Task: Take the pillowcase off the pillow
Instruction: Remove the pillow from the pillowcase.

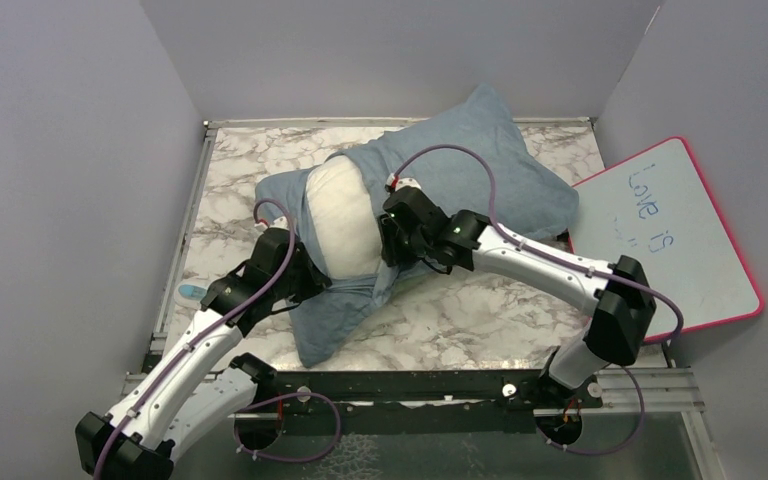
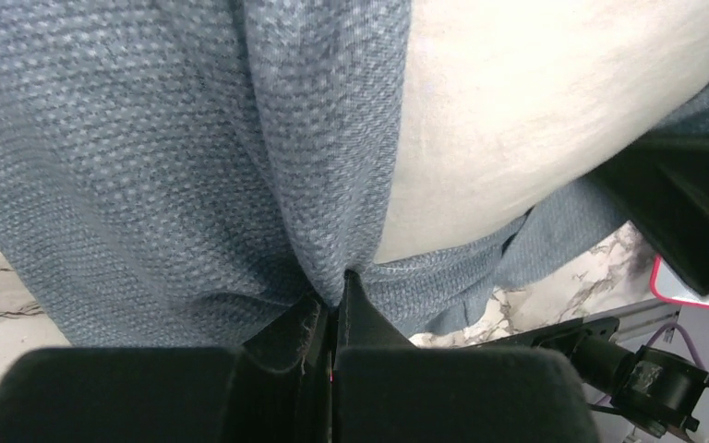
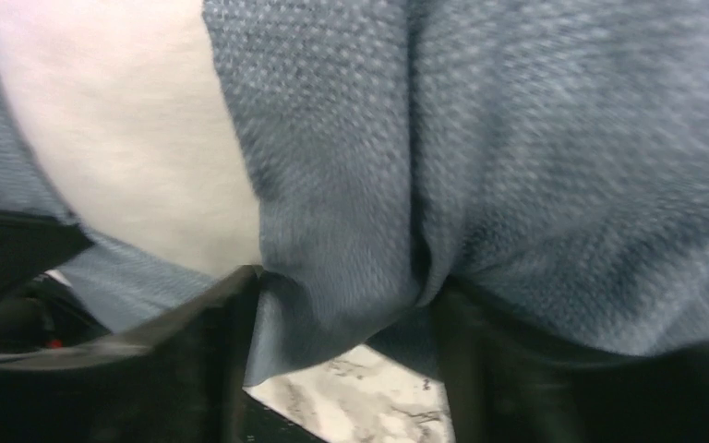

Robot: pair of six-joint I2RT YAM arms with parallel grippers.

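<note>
Pillowcase (image 1: 480, 170) lies mid-table (image 1: 460, 310), grey-blue face up and partly parted. The white pillow (image 1: 340, 225) bulges bare through the opening at the centre. The bulk of the covered end runs off toward 1 o'clock, and a loose corner trails toward 7 o'clock.

Your left gripper (image 2: 337, 300) sits at 8 o'clock of the bare patch, jaws closed tight on a thin fold of the cloth edge. Your right gripper (image 3: 342, 314) sits at 3 o'clock of the patch. Its jaws stand part-way apart astride a thick fold. That view is blurred, so you cannot tell whether the fold is truly clamped.

Risks noted:
- The left hold is at the very fingertips on thin cloth. A hard pull may slip it free.
- If the right jaws catch stuffing along with the cloth, the pillow may drag with the case instead of sliding out.
- Most of the pillow remains sleeved, so pulling both edges apart may only tighten the opening.
- The pink-rimmed whiteboard (image 1: 670, 240) lies at 3 o'clock near the right arm, and a wide swing may strike it.
</note>
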